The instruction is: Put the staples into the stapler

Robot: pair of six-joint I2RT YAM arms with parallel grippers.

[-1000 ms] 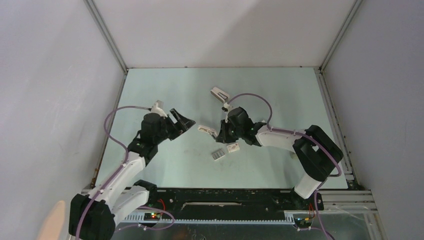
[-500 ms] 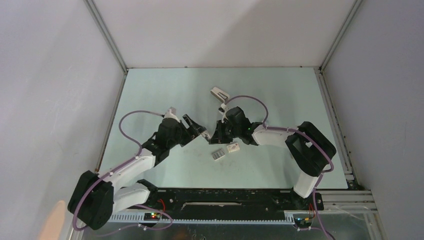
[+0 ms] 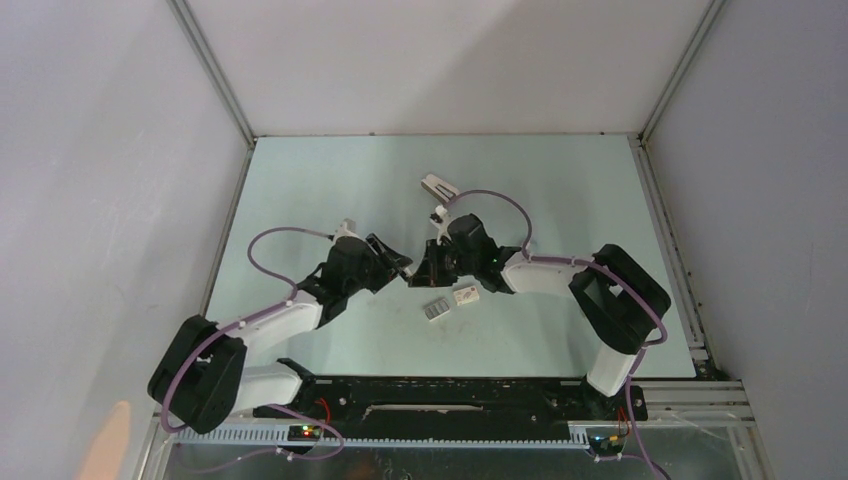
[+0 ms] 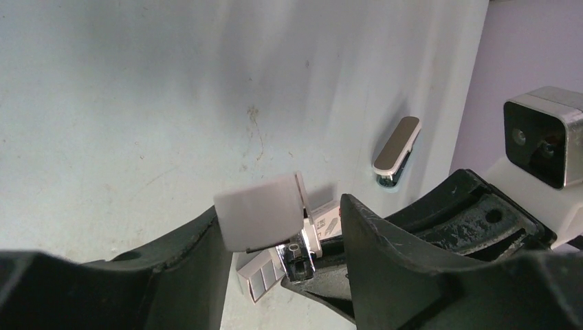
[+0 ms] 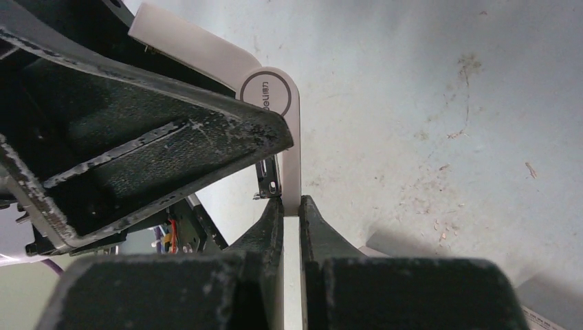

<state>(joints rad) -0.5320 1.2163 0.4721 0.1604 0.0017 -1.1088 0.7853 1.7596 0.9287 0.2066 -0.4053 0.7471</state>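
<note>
Two grippers meet at the middle of the top view, over the pale table [image 3: 560, 200]. On the left, the left gripper [image 4: 282, 216] stands with its jaws apart around the white end of the stapler [image 4: 258, 220]. In the left wrist view one finger seems to touch the white plate while a gap shows at the other finger, so it does not clamp yet. The stapler sits between both arms, and just to the right the right gripper [image 5: 291, 206] is clenched on its thin white part. Lower and a little more to the right, the staples [image 3: 434, 311] lie on the table, untouched, with a small white box [image 3: 466, 295] just beside them. Another stapler [image 3: 438, 187] lies apart at the upper middle. I judge that the step in hand is passing the opened stapler from the right gripper to the left. To do it well, the left jaws should take the white end squarely, near its tip, and hold it still before the right grip lets go. A crooked grip could make the small body slip out.
</note>
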